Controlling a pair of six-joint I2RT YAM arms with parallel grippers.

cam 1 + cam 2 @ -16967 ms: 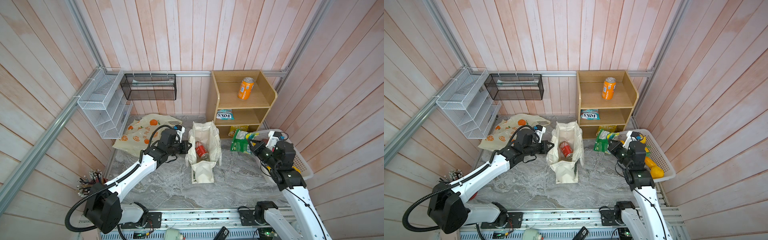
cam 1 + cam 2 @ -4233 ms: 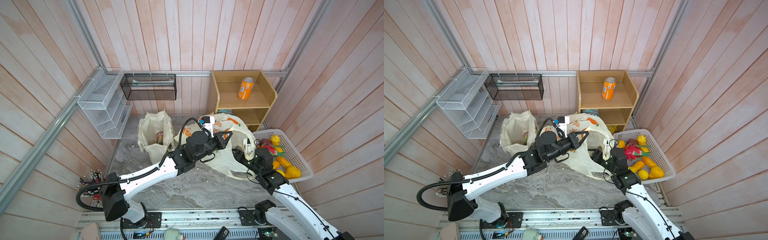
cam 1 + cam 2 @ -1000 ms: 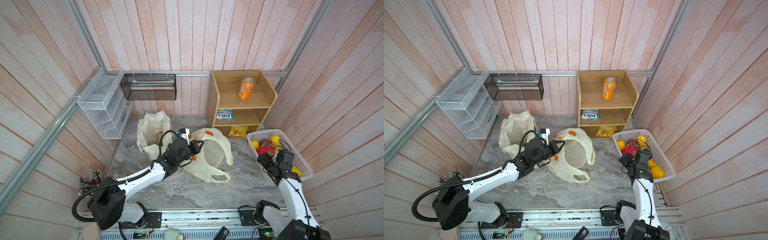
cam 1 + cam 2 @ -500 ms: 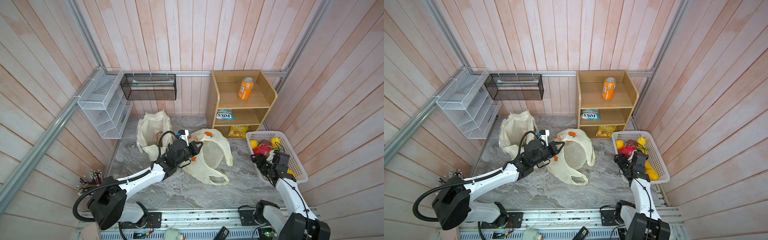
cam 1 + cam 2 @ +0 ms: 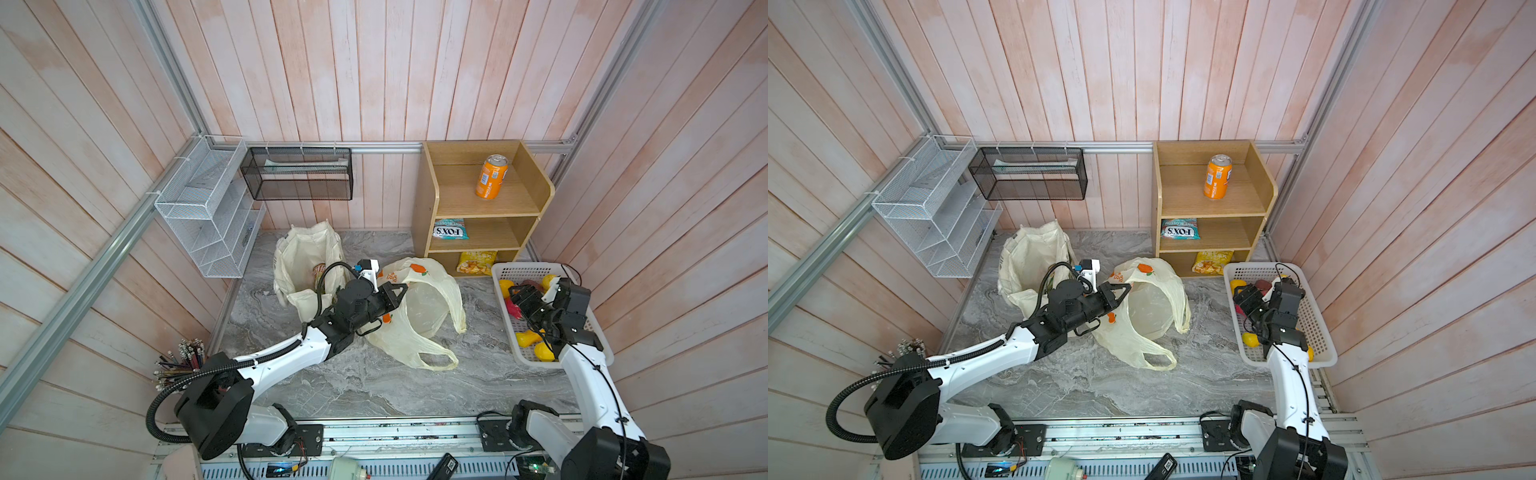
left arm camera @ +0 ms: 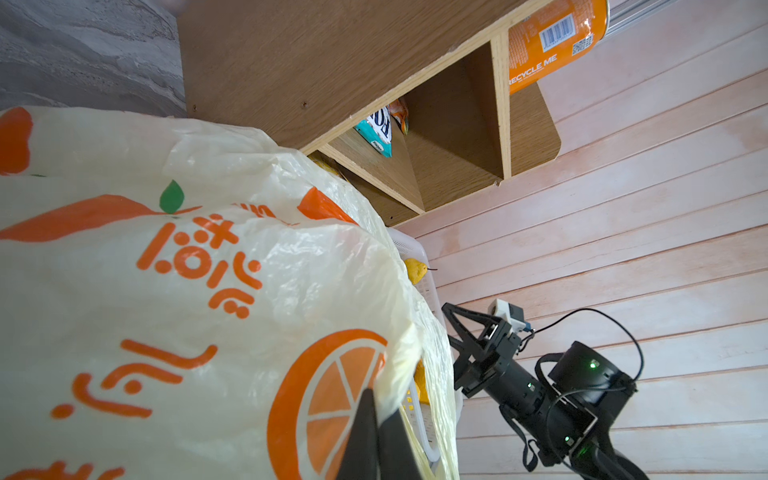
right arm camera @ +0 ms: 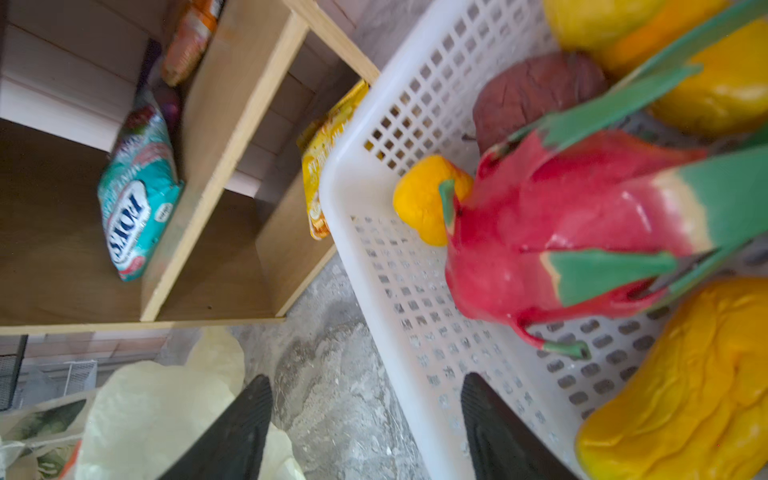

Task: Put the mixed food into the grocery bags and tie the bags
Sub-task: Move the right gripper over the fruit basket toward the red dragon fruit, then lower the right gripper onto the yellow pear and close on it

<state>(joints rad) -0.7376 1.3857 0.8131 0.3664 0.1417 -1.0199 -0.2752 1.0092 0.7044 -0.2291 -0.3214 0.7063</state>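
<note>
In both top views we take the wooden shelf (image 5: 424, 199) as landmark. The plastic carrier bag (image 5: 428, 320) lies in front of the shelf's left side. Its mouth faces the white basket (image 5: 525, 266), which stands just beside the shelf's lower right corner. The canvas tote (image 5: 297, 253) stands to the left of the shelf, apart from it. The left gripper (image 5: 402, 287) is at the bag's rim. The right gripper (image 5: 519, 297) hangs over the basket edge nearest the bag, so the right arm is the nearer one to the fruits. We count two bags and one basket. On the shelf we count one orange can (image 5: 491, 176) and two packets (image 5: 451, 230).

In the left wrist view, the left gripper (image 6: 380, 405) has its jaws pressed together on a fold of the bag's thin film and holds the mouth up. Beyond the bag, the right gripper (image 6: 451, 324) shows spread fingers.

In the right wrist view, the jaws stand wide and hold nothing. One finger is over the floor (image 7: 328, 332) and the other is over the basket, with the rim between them. The red dragon fruit toy (image 7: 561, 224) lies just ahead, on the basket finger's side. Its long axis seems to run about along the line from finger to finger, so we judge that the wrist must turn first. Here we count one dragon fruit, one brown fruit (image 7: 536, 91) and four yellow or orange toy fruits (image 7: 428, 199).
</note>
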